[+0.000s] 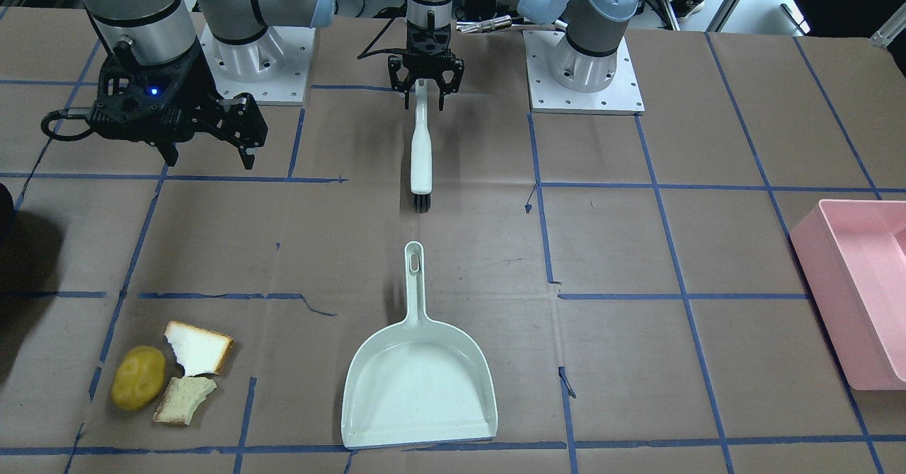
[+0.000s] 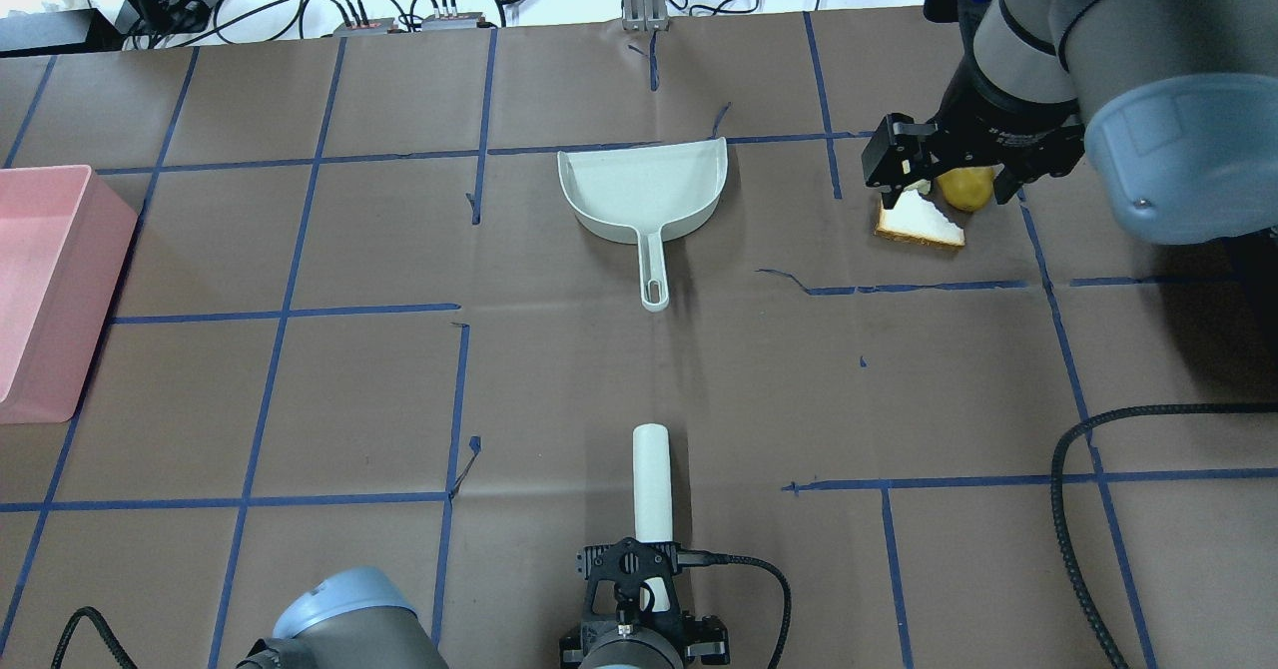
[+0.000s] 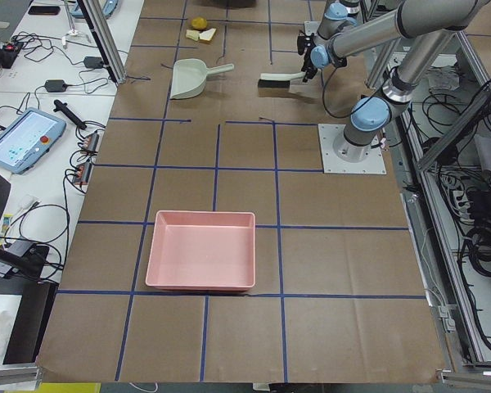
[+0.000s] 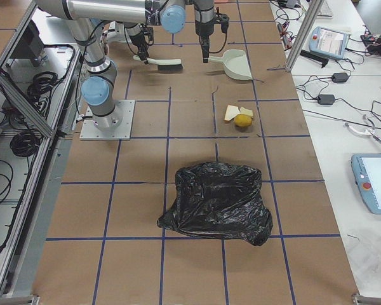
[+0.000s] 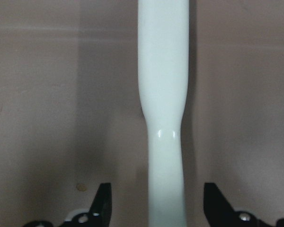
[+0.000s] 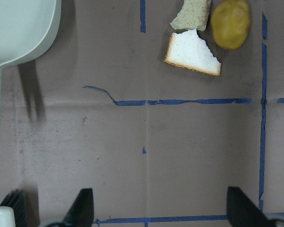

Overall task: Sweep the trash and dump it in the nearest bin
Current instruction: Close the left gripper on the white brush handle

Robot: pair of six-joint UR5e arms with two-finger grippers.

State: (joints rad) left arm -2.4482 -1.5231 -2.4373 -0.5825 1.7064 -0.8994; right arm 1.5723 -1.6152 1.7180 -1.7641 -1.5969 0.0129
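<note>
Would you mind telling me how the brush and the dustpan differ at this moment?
The brush is slim with black bristles; the dustpan is a wide, empty scoop. The brush's handle sits between the open fingers of the left gripper; no gripper is at the dustpan. The brush lies nearer the robot, the dustpan farther out. Both are pale plastic, in line, handles toward the robot.

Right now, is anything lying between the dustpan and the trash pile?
Nothing but bare table paper and a blue tape line between the dustpan and the white bread piece, as the front-facing view shows.
</note>
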